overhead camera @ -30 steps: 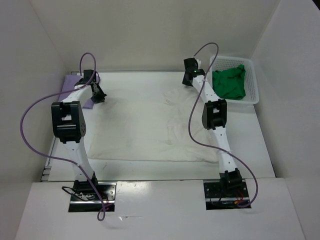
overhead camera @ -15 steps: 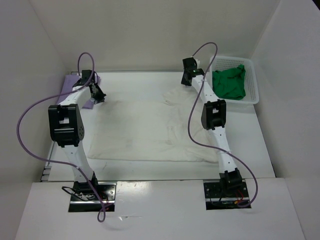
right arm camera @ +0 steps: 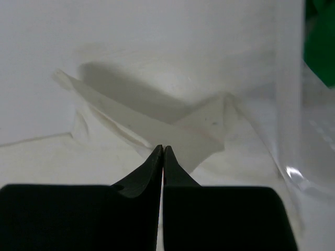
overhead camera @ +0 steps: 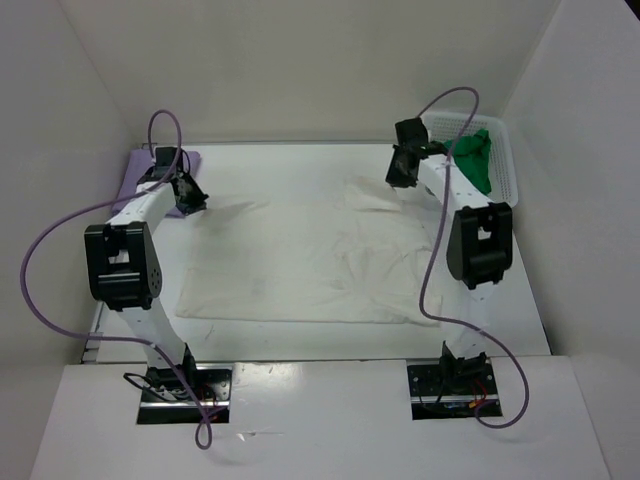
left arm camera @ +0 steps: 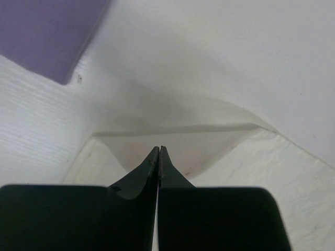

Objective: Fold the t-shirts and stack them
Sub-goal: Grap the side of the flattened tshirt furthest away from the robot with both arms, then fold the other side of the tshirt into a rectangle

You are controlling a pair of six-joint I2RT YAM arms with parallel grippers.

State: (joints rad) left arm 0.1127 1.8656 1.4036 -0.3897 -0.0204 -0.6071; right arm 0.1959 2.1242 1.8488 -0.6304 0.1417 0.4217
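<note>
The off-white t-shirt (overhead camera: 300, 265) lies spread flat in the middle of the worktop (overhead camera: 300, 165) in the top view, its long axis running left to right. Which end carries the neck I cannot tell. The left gripper (overhead camera: 190, 196) sits at its far left corner and the right gripper (overhead camera: 399, 181) at its far right corner. Both pinch cloth there, most likely so the far edge can be lifted as one and carried toward the near edge for a fold. The lavender t-shirt (overhead camera: 143, 166) rests at the far left, just beside the left gripper. The green t-shirt (overhead camera: 476, 160) is bunched in the basket (overhead camera: 508, 150) at the far right, seemingly waiting its turn.

From the left wrist, the left gripper (left arm camera: 158, 150) has its jaws pressed together on the off-white t-shirt (left arm camera: 183, 133). That corner rises off the surface into a shallow tent that casts a shadow. The lavender t-shirt (left arm camera: 47, 31) shows at the upper left, apart from the lifted corner.

From the right wrist, the right gripper (right arm camera: 163, 149) is likewise clamped on a fold of the off-white t-shirt (right arm camera: 157, 123), pulled up in a peaked flap. The basket (right arm camera: 293, 104) wall stands close on the right, with the green t-shirt (right arm camera: 320, 42) behind it.
</note>
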